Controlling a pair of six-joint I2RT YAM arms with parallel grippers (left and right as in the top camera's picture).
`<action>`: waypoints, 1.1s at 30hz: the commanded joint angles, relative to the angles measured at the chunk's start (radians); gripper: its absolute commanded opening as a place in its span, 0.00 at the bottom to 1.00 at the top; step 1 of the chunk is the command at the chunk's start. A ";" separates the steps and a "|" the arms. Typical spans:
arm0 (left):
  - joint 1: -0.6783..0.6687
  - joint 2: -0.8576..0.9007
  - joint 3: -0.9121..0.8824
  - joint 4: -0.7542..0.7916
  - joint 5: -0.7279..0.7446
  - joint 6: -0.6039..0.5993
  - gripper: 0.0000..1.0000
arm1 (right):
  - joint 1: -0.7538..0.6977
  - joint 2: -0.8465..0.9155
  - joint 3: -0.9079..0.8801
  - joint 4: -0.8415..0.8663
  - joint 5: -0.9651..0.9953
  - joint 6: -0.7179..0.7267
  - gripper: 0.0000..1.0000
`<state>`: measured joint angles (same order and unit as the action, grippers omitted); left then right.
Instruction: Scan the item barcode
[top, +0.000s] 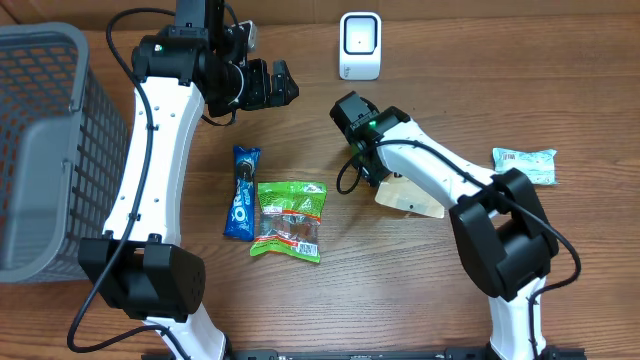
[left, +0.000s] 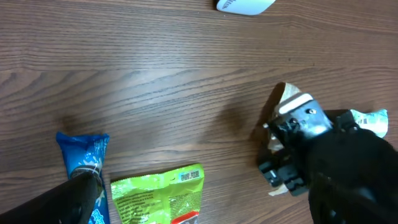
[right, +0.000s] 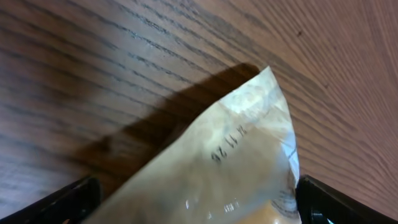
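Where the right gripper (right: 199, 204) hangs low over the table (top: 400, 300), I see its fingers spread wide, one at each lower corner of the wrist view. The tan packet (right: 249, 143) lies flat between them, not pinched. Overhead, that packet sits right of centre. Left gripper (top: 283, 84), upper centre, gapes, holding nothing. White scanner (top: 360, 45) at top centre, bare wood below it. Blue packet (top: 241, 192) and green packet (top: 290, 220) lie side by side, lower centre. Teal packet (top: 525, 165) near right edge; basket (top: 40, 60) fills left edge.

Table (top: 400, 290) holds basket (top: 100, 150), scanner (top: 360, 45), blue pack (top: 241, 192), green bag (top: 290, 220), tan pouch (top: 410, 198), teal pouch (top: 525, 165)
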<state>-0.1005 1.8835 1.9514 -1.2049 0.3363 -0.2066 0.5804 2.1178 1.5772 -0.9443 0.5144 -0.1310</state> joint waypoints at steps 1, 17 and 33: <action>-0.005 0.002 0.019 0.001 -0.004 0.008 1.00 | -0.026 0.009 -0.006 0.016 0.027 -0.008 0.95; -0.005 0.002 0.019 0.001 -0.004 0.008 1.00 | -0.074 -0.033 0.156 -0.119 -0.401 0.034 0.04; -0.005 0.002 0.019 0.001 -0.004 0.008 1.00 | -0.380 -0.097 0.137 -0.222 -1.433 -0.228 0.04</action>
<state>-0.1005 1.8835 1.9514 -1.2049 0.3363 -0.2066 0.2028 2.0506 1.7653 -1.1629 -0.7315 -0.2379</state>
